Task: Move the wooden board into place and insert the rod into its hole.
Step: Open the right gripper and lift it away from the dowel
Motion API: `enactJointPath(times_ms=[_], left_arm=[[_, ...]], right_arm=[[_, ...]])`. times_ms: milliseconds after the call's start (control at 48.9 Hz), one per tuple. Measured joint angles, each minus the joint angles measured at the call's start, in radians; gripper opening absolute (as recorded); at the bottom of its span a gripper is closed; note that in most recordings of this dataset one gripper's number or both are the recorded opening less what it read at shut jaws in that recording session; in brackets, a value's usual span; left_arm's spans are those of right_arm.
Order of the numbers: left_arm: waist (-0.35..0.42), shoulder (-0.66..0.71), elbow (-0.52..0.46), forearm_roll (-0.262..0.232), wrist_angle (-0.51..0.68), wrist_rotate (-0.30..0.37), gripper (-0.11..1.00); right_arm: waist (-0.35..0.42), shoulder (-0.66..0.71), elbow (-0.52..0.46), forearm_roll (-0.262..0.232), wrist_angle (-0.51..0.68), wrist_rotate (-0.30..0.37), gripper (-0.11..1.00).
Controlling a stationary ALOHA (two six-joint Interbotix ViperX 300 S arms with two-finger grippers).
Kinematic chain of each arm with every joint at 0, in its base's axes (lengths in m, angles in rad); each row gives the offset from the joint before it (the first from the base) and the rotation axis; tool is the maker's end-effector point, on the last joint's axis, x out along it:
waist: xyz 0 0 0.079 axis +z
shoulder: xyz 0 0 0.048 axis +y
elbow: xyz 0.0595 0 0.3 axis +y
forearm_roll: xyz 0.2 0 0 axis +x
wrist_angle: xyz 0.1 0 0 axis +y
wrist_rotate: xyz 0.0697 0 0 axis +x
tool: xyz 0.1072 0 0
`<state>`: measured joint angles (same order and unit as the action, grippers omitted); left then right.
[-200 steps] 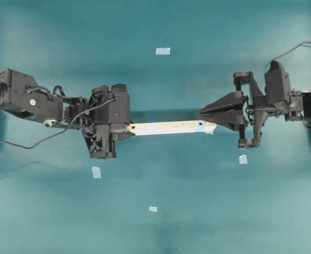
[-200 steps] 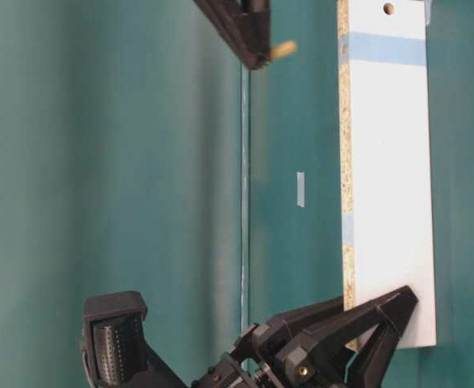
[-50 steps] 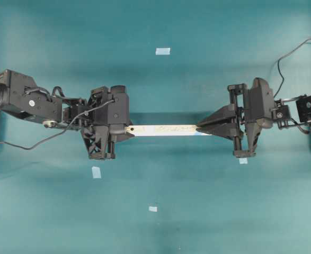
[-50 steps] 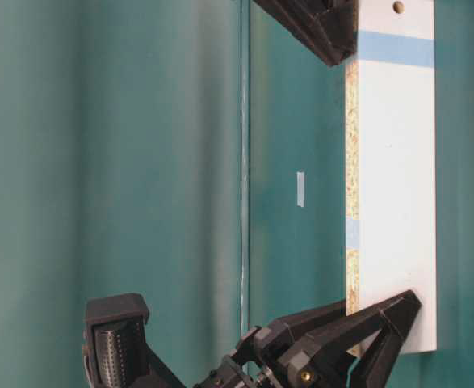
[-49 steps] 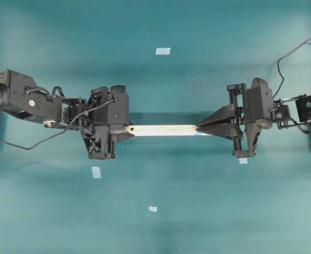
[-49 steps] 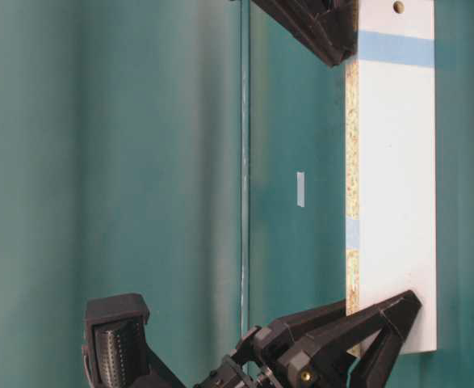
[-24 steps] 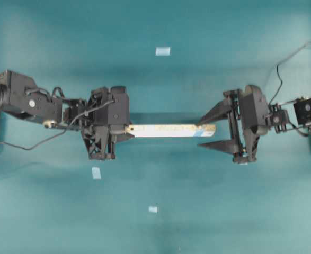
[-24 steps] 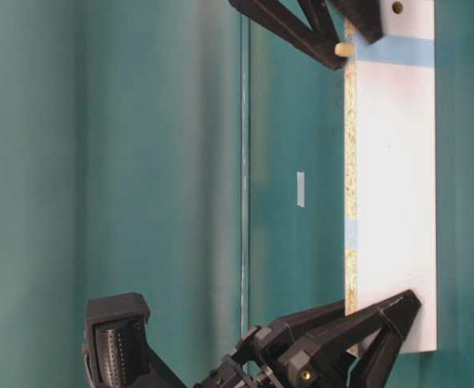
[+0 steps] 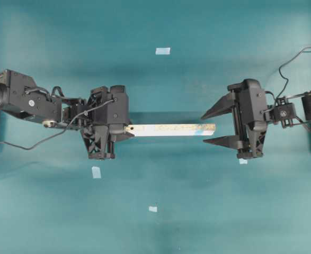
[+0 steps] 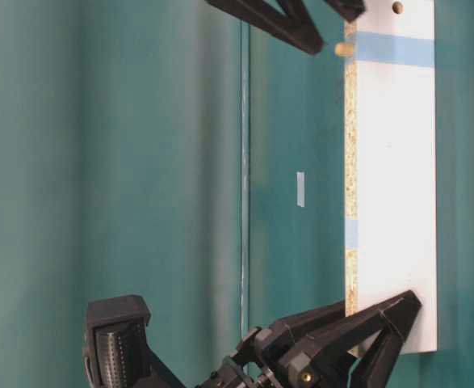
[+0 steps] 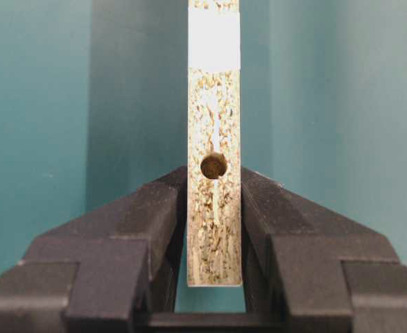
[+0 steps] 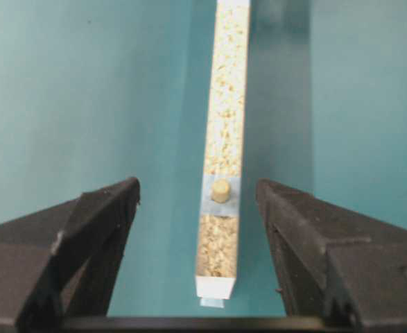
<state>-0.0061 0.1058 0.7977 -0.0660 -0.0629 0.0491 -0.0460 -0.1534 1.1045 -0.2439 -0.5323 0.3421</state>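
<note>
The wooden board (image 9: 171, 129) stands on its long edge, speckled side up. My left gripper (image 9: 127, 130) is shut on its left end; in the left wrist view the fingers (image 11: 154, 208) press both faces of the board (image 11: 214, 104). The rod (image 12: 220, 189) stands upright in the board's top edge (image 12: 225, 104) on the light blue patch, and it covers the hole. At table level the rod (image 10: 344, 49) pokes out of the edge. My right gripper (image 12: 196, 186) is open, just off the board's right end, touching nothing.
Small pale blue tape squares lie on the teal table (image 9: 162, 51) (image 9: 96, 172) (image 9: 152, 209) (image 9: 242, 161). Another round opening (image 11: 213, 166) shows in the board's edge between the left fingers. A cable (image 9: 290, 55) loops behind the right arm.
The right gripper was shut at the board's right end; it has opened and drawn back to the right, leaving the rod standing in the board. The left gripper has not moved, but the board's right end has swung slightly to the front.
</note>
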Motion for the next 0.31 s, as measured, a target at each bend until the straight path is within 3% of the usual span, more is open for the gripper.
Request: enactJointPath(times_ms=[266,307], left_arm=[[0.000,0.000,-0.002,0.000,0.000,0.000,0.22],[0.000,0.000,-0.003,0.000,0.002,0.000,0.26]], right_arm=[[-0.003,-0.032,0.000,0.002,0.032,0.000,0.79],[-0.003,-0.032,0.000,0.002,0.034,0.000,0.78]])
